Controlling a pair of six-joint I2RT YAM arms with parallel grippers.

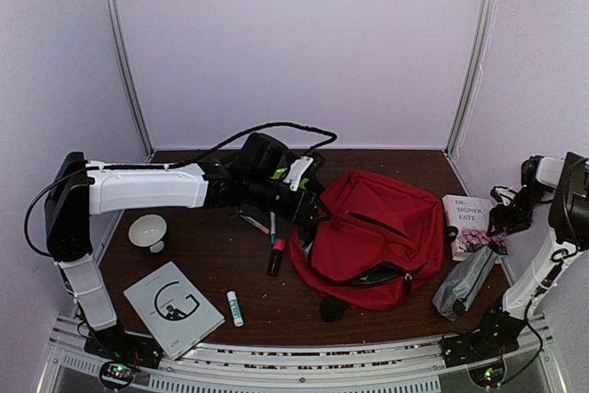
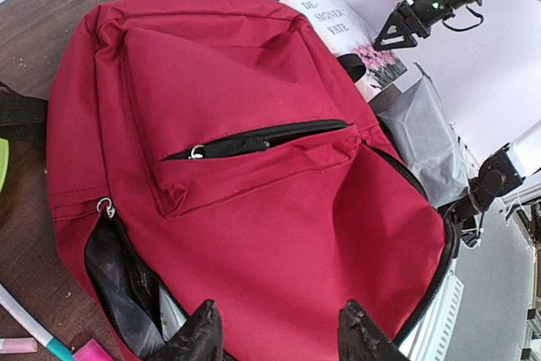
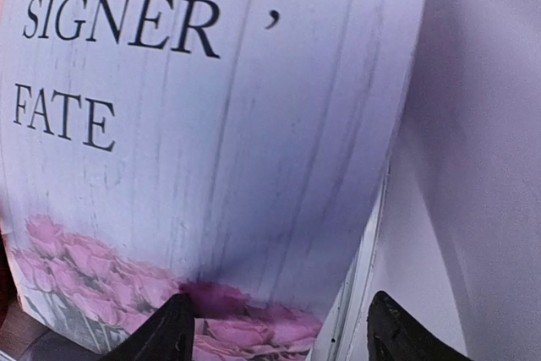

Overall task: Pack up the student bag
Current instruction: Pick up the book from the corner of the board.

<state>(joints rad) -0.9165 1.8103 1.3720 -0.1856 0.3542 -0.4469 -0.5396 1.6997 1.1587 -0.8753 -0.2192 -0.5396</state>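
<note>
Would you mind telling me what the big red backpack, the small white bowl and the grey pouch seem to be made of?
The large red backpack looks like matte woven fabric: it sags and creases. The small white bowl is smooth, perhaps glazed ceramic or plastic; unclear which. The flat grey pouch looks like thin wrinkled fabric or plastic sheet.

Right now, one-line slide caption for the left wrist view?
Left gripper open over the red fabric backpack, its zippers undone; white rose-cover book and grey pouch beside it.
</note>
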